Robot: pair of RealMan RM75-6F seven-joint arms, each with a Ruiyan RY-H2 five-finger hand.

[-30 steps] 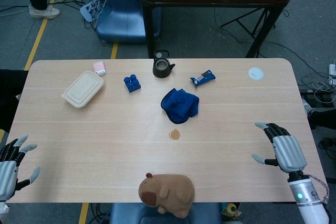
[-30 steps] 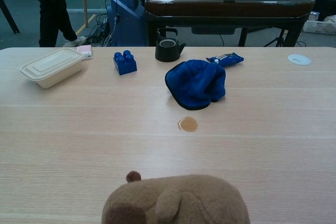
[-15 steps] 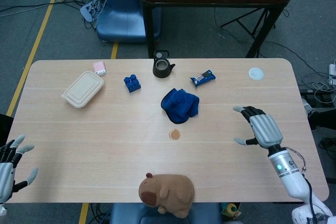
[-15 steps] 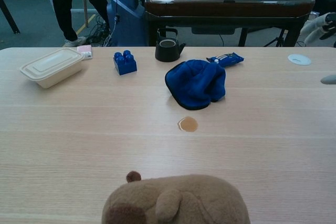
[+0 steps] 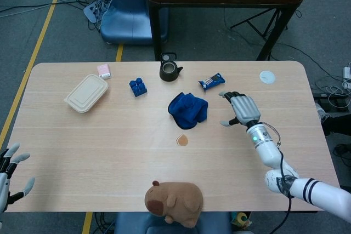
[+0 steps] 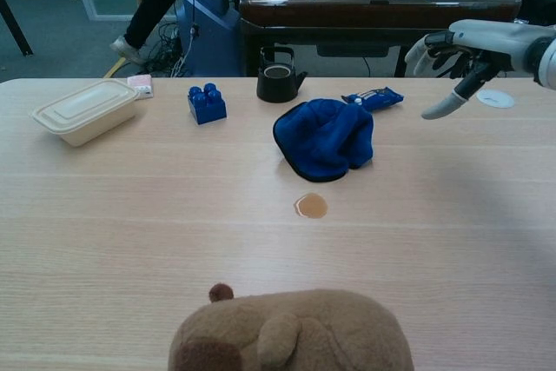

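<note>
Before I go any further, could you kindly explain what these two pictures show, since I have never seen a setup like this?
This is a two-armed robot at a wooden table, and each arm ends in a mechanical hand with fingers. One picture looks down from a camera in the robot's head, the other looks forward from its chest.

The right hand hovers open above the table beside a crumpled blue cloth and holds nothing. The left hand is open too, at the near left corner, seen only from the head.

Also on the table: a small brown spill, a black teapot, a blue snack packet, a blue toy brick, a lidded beige food box, a small pink item, a white disc and a brown plush animal.
</note>
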